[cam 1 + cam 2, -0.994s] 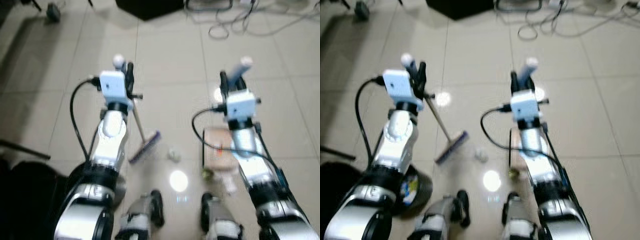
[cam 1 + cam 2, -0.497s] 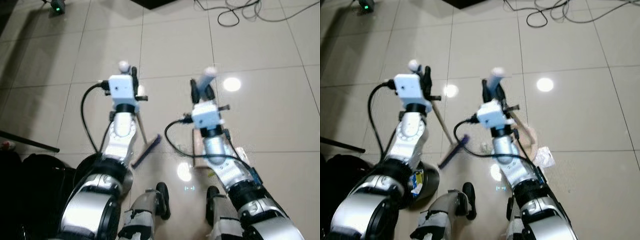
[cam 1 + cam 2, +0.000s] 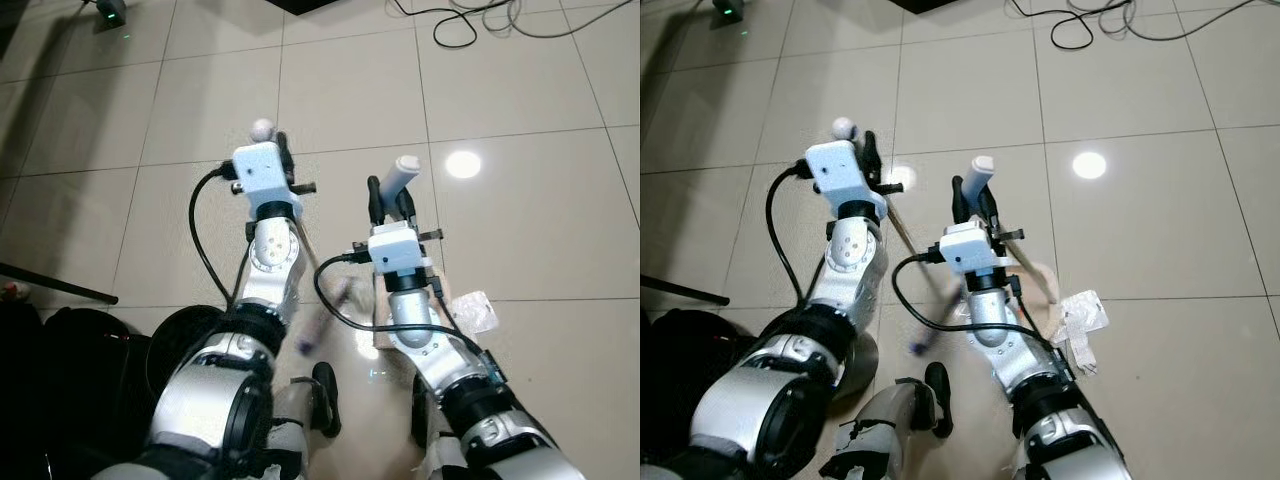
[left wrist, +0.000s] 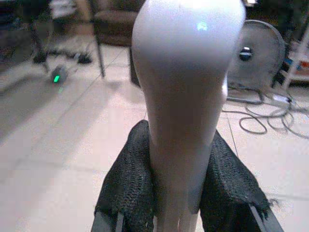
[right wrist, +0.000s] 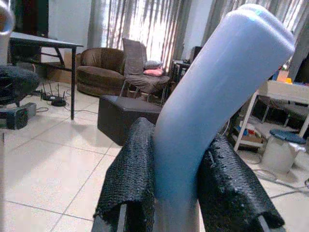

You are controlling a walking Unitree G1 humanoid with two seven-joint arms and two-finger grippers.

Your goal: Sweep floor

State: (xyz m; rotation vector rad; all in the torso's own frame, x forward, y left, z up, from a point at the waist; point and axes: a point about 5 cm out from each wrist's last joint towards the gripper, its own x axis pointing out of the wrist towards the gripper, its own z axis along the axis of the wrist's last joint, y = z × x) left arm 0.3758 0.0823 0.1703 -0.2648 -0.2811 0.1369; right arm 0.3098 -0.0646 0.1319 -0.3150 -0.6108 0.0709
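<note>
My left gripper [image 3: 284, 156] is shut on the white knobbed handle of a broom [image 4: 186, 92], holding it upright in front of me. The broom's thin stick [image 3: 902, 228] slants down to its purple brush head [image 3: 306, 338], which is blurred low on the tiles between my arms. Just to the right, my right gripper [image 3: 390, 197] is shut on the pale curved handle of a dustpan [image 5: 212, 96]. The beige dustpan [image 3: 1042, 288] rests on the floor beside my right forearm. A crumpled clear wrapper [image 3: 476, 312] lies right of the pan.
A dark round bin [image 3: 866, 352] stands by my left leg, with a black bag [image 3: 60, 350] further left. A black bar [image 3: 55, 283] lies on the tiles at the left. Loose cables [image 3: 480, 20] and a device with a green light [image 3: 112, 12] lie ahead.
Both arms have drawn closer together. The broom's brush head has swung right toward the dustpan and is blurred. The camera has also shifted.
</note>
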